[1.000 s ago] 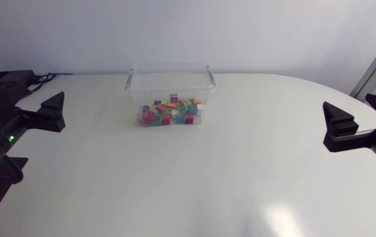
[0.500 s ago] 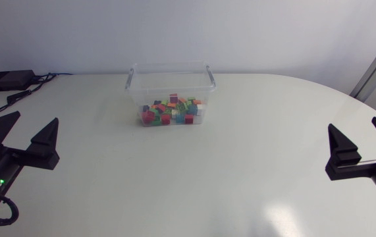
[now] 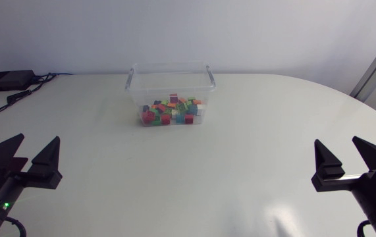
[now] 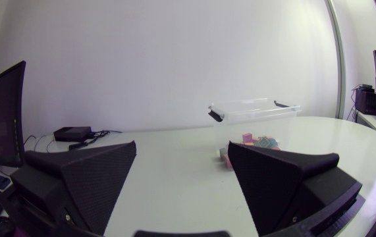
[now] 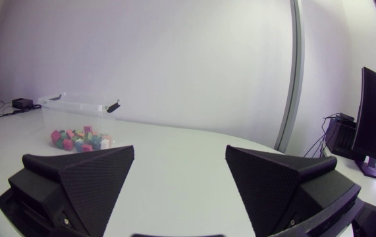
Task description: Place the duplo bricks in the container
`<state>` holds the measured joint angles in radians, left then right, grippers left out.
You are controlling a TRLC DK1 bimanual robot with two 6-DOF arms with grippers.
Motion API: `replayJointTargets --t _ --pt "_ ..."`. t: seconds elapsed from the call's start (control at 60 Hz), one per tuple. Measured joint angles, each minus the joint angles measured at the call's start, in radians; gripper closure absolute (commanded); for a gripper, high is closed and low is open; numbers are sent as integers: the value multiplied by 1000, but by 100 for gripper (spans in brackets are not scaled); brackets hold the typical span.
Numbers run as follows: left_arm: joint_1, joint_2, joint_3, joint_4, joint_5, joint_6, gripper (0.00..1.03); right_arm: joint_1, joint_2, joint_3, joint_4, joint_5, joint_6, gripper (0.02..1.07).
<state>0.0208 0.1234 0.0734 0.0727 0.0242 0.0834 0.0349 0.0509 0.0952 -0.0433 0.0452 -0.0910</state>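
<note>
1. Head view: you see the clear container standing on the white table, towards its far side and a little left of the middle. The duplo bricks lie heaped on its floor, a mix of red, green, orange and blue. Your left gripper hangs over the near left of the table, fingers spread wide with nothing between them. Your right gripper hangs over the near right, spread just as wide and holding nothing. Both are well apart from the container. A black box with cables sits at the far left corner.

2. Left wrist view: your left gripper shows two broad fingers set far apart, with only bare table between them. The container stands ahead, partly behind the right-hand finger, with the bricks inside it.

3. Right wrist view: your right gripper is equally wide open and holds nothing. The container with its bricks stands far ahead across the table, beyond the left-hand finger.
</note>
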Motion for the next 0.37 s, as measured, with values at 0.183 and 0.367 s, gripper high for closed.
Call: replayJointTargets --t 0.183,0.367 --pt "-12 -93 -43 -62 -14 -42 7 -24 -37 -60 25 -35 50 7" --pt "-16 -117 -52 -75 -16 -58 7 -31 -47 -74 25 -42 65 7"
